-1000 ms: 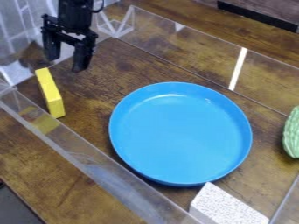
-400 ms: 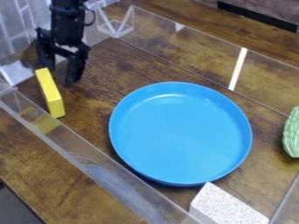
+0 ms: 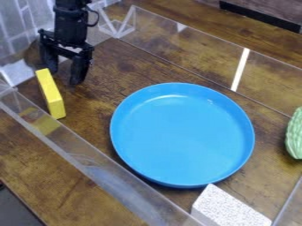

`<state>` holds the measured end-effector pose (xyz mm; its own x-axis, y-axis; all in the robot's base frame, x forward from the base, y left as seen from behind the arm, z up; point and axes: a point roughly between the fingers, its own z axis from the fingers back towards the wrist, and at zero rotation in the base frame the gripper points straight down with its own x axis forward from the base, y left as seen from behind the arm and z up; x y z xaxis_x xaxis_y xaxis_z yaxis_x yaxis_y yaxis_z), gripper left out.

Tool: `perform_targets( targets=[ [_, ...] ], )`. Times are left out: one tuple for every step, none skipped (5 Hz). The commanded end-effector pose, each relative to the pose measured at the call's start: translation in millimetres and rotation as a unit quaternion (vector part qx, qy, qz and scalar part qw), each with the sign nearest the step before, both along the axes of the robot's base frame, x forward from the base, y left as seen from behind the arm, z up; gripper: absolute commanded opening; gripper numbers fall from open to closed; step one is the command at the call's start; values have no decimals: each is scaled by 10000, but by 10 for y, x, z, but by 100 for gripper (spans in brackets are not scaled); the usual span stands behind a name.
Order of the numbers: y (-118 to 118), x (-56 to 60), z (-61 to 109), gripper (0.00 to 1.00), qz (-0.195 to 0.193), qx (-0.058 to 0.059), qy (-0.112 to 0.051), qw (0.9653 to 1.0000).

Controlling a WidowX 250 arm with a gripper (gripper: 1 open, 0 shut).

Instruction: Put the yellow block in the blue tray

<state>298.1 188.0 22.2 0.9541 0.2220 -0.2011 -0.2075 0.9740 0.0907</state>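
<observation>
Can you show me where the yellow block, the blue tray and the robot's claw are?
yellow block (image 3: 49,93): camera view, middle of its top face.
blue tray (image 3: 183,132): camera view, bare floor of the dish.
claw (image 3: 64,73): camera view, gap between its two open fingertips.

One camera only, up high and close, looking down at a slant on the brown wooden bench (image 3: 177,53), the blue tray (image 3: 183,132) near the middle, end effector (image 3: 64,74) at the far left of it.
</observation>
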Motion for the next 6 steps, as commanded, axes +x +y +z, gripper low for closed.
perform_targets(
  targets=[
    [58, 44, 136, 100, -59, 170, -240, 9995],
    [29, 13, 115, 100, -160, 182, -222, 9995],
    [26, -35, 119, 100, -45, 196, -203, 9996],
    [-38, -53, 119, 100, -249, 194, -186, 9993],
    [-51, -81, 120, 100, -493, 175, -170, 9985],
    [-73, -107, 116, 100, -740, 146, -146, 9970]
  ],
)
